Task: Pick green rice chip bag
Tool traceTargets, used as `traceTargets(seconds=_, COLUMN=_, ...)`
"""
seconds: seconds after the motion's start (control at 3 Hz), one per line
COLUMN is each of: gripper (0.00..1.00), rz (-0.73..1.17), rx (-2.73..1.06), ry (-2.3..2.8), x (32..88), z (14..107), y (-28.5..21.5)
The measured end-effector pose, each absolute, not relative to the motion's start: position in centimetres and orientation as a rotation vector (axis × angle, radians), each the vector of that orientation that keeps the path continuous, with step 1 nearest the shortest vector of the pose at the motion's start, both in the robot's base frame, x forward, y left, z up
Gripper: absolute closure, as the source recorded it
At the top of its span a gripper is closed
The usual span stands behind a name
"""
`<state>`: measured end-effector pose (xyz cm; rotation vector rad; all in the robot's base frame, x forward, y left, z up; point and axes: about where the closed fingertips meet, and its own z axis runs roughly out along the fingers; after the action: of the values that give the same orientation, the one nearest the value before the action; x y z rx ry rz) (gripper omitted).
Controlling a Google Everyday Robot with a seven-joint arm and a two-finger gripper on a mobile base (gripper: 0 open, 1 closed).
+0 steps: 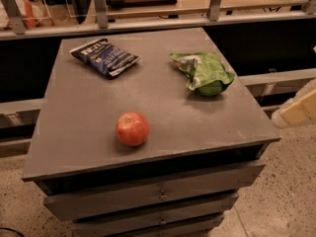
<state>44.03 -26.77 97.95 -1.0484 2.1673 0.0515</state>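
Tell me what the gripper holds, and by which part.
Nothing seen held: the green bag lies free on the table. The gripper is only partly in view, at the right edge.

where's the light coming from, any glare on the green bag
Camera view: dim warm light, seemingly from above and behind: apple and green bag throw soft shadows frontward; the bag's far end looks pale, glare or print unclear; the gripper, at the right edge beside the table, looks bright.

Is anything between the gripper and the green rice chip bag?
Nothing visible. The gripper is at the picture's right edge, beyond the right side of the table; the green rice chip bag lies near that side. The apple and dark blue chip bag sit farther left, off that line.
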Motion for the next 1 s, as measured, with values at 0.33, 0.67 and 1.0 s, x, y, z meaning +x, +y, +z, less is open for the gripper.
traceTargets(seconds=0.33, gripper=0.0, rz=0.074, rx=-0.896, ry=2.11, x=45.0, z=97.3, y=-28.1)
traceTargets(seconds=0.67, gripper=0.0, rz=0.094, rx=-0.796, ry=2.091, x=46.0, z=96.2, y=-28.8)
traceTargets(seconds=1.0, gripper=0.0, rz=0.089, rx=-0.79, ry=2.085, x=46.2, z=96.3, y=-28.9)
